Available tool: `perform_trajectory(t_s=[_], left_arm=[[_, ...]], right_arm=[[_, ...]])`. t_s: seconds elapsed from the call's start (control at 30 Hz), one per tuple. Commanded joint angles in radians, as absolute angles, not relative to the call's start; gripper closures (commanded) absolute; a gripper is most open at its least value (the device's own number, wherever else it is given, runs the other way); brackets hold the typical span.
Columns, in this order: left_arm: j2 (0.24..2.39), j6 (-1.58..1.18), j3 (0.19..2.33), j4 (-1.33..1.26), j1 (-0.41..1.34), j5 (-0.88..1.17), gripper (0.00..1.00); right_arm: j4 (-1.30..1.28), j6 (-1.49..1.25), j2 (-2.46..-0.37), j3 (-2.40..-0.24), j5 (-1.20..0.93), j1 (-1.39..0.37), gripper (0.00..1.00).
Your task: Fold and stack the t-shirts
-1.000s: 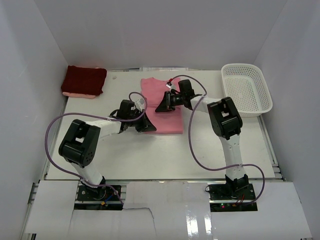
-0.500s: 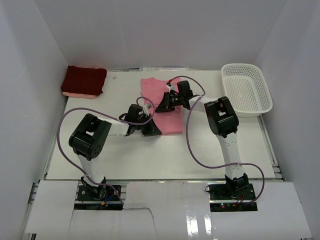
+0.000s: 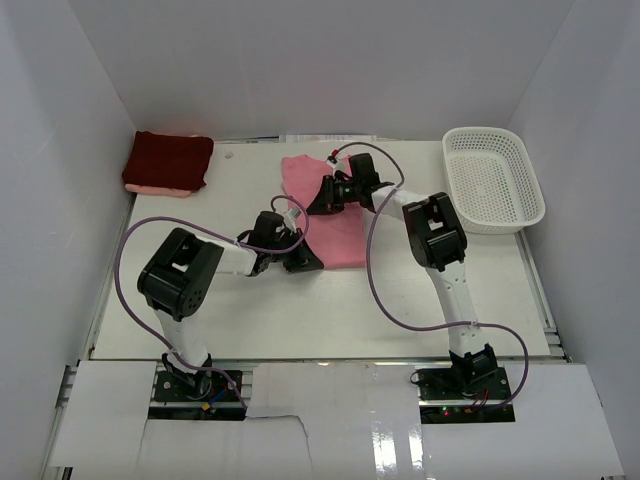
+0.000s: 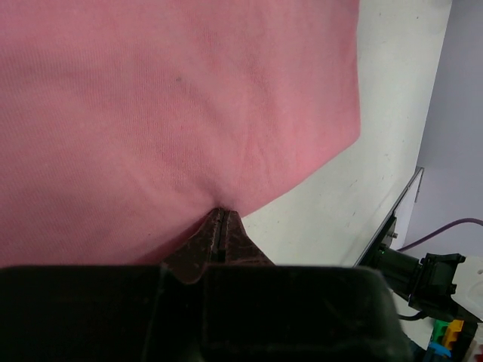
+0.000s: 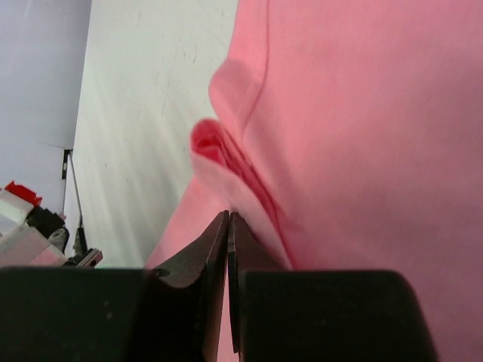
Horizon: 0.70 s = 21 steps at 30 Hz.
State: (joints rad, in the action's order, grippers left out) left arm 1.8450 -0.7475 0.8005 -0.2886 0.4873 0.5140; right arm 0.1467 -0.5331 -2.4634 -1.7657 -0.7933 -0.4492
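In the wrist views alone, left tool and right tool each pinch the pink t-shirt.

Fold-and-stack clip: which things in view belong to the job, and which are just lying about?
Part of the job:
- salmon pink cloth t-shirt, pinched by the left gripper and the right gripper
- folded dark maroon cloth t-shirt, far left corner

Lying about:
- white plastic mesh basket, far right

The left gripper slid across the table toward the basket, dragging the near corner of the salmon shirt along (pinched tight), while the right gripper drew its fold slightly toward the far edge.
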Motion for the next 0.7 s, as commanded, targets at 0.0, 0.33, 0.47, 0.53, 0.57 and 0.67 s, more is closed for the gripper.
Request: perform_trajectory(t_s=[0.0, 0.33, 0.47, 0.53, 0.57, 0.67], left_arm=[[1.862, -0.733, 0.772, -0.241, 0.492, 0.489, 1.0], [1.795, -0.745, 0.767, -0.224, 0.494, 0.508, 1.0], [1.7, -0.732, 0.84, -0.095, 0.495, 0.489, 0.99], [1.635, -0.716, 0.902, -0.036, 0.505, 0.479, 0.96], [1.611, -0.707, 0.917, 0.03, 0.505, 0.46, 0.92], [1.516, -0.684, 0.966, 0.153, 0.503, 0.399, 0.64]], right_arm=[[0.12, -0.5, -2.519, -1.893, -0.779, -0.434, 0.92], [0.048, -0.52, -2.59, -2.226, -0.808, -0.384, 0.89], [0.04, -0.463, -2.373, -2.071, -0.787, -0.38, 0.85], [0.002, -0.42, -2.297, -1.956, -0.764, -0.38, 0.79], [-0.033, -0.407, -2.222, -1.912, -0.756, -0.38, 0.76], [-0.104, -0.384, -2.065, -1.702, -0.683, -0.38, 0.68]])
